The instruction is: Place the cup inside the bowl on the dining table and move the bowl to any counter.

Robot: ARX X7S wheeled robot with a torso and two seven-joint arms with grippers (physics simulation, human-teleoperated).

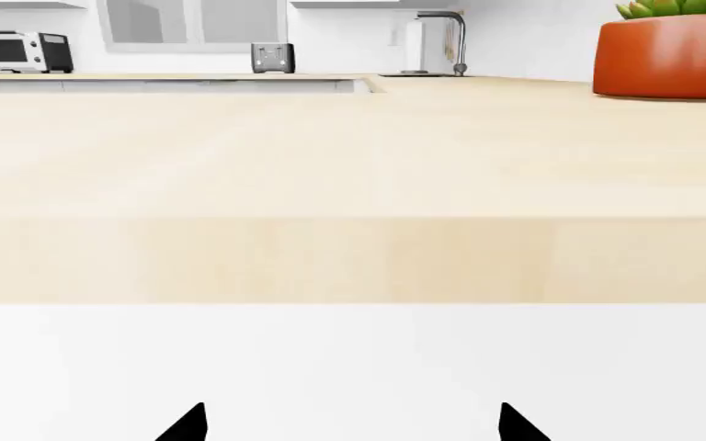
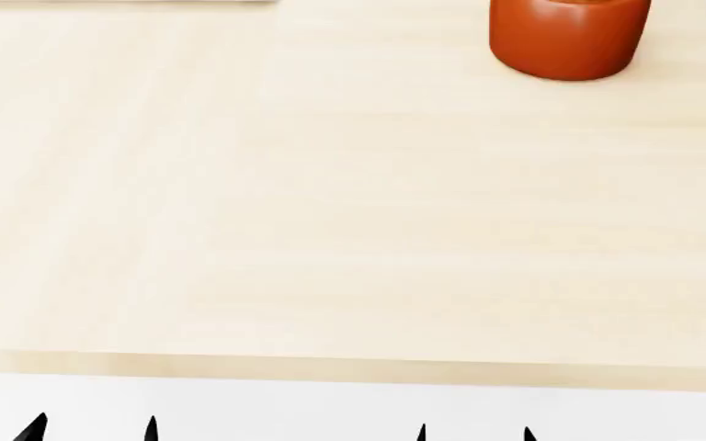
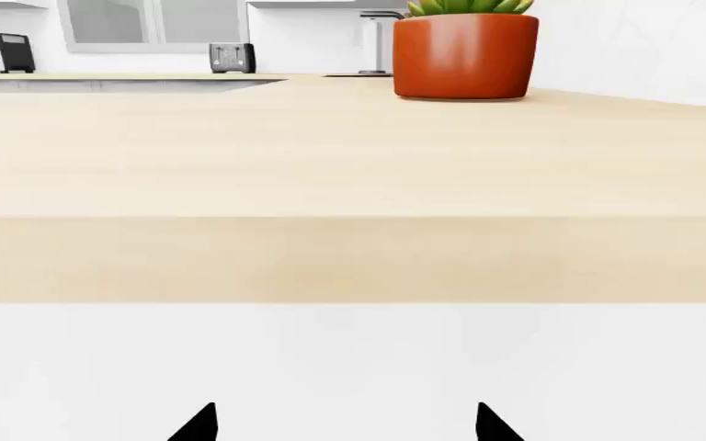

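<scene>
The pale dining table [image 2: 328, 230] fills the head view, its front edge near the bottom. The cup and the bowl are out of view in all three views. My left gripper [image 2: 93, 430] shows only as two black fingertips below the table's front edge, open and empty; in the left wrist view [image 1: 353, 424] its tips stand wide apart before the table's white side. My right gripper [image 2: 476, 434] is likewise open and empty below the edge, as the right wrist view [image 3: 346, 424] also shows. A counter [image 1: 157, 81] runs along the far wall.
A red-orange glossy pot with a green plant [image 2: 568, 37] stands at the table's far right, also in the right wrist view [image 3: 465, 53] and left wrist view [image 1: 672, 50]. On the far counter are a microwave [image 1: 16, 50], a toaster [image 1: 272, 57] and a sink tap [image 1: 445, 41].
</scene>
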